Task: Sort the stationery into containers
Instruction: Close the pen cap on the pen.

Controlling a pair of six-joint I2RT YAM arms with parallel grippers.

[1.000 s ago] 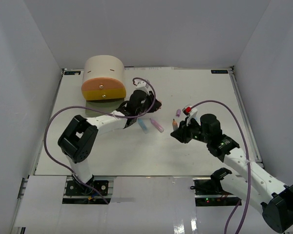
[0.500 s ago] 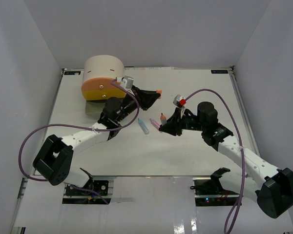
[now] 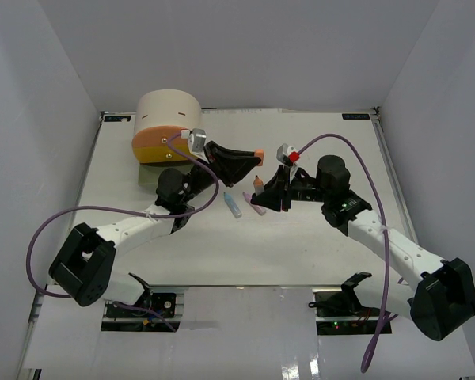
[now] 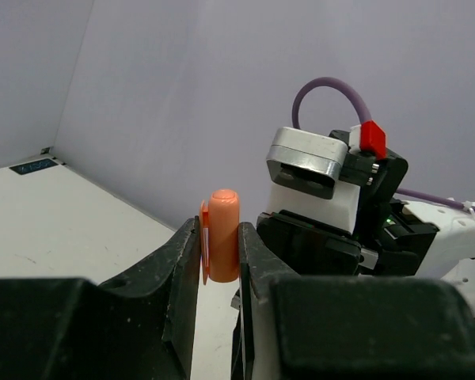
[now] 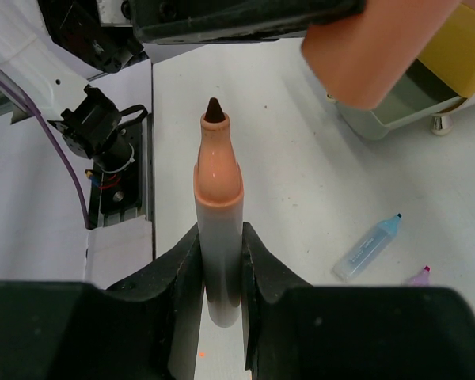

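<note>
Honestly, the cap-to-marker mating is where trouble can be expected. An orange cap (image 4: 222, 231) is pinched upright in the left jaws, held in the air above the worktop (image 3: 285, 247). An uncapped marker (image 5: 218, 214) with a peach collar and dark tip is clamped in the right jaws, tip aimed toward the cap. The two are close but apart.

In the right wrist view the cap is seen up and to the right of the tip, so the axes don't look lined up. If the parts get pushed together like that, the tip could be jammed against the cap rim. Either piece could then be twisted or squeezed out of its grip, since both are held only by smooth round sides. Ink could also get smeared on the cap.

A dropped piece would probably be sent rolling toward the blue marker (image 3: 233, 205) and pink marker (image 3: 256, 209), which lie on the worktop just near of the jaws. The cabinet (image 3: 168, 119) is at the far left, and its grey-green drawer (image 5: 388, 107) appears pulled out, so a clumsy recovery could knock into that too.
</note>
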